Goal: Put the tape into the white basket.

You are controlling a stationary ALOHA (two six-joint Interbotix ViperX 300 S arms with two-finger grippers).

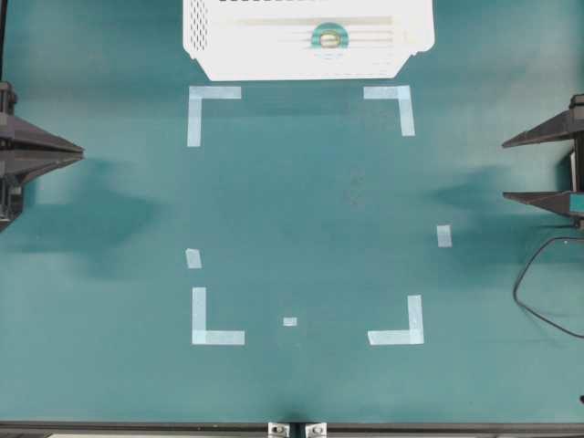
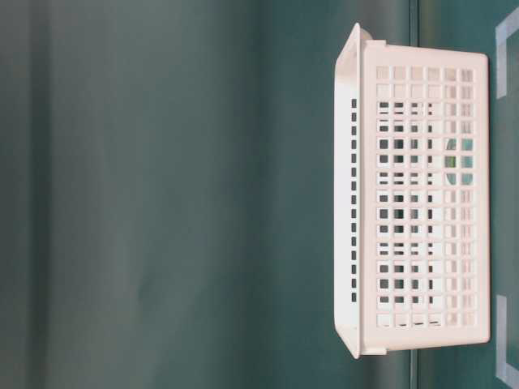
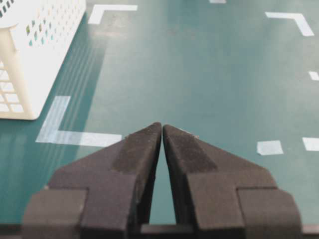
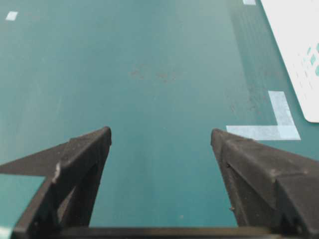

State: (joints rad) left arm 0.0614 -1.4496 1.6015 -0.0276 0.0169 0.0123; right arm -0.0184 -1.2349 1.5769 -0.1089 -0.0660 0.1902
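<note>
Both arms are idling at the table edges — we are seeing the tape (image 1: 329, 37) lying flat inside the white basket (image 1: 210, 41). Left gripper (image 3: 162, 130) is pinched closed, right gripper (image 4: 160, 135) is gaping empty. Light, stiff ring (best pinched across its rim) — probably slippery.

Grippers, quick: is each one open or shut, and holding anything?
Left gripper: shut, holding nothing.
Right gripper: open, holding nothing.
</note>
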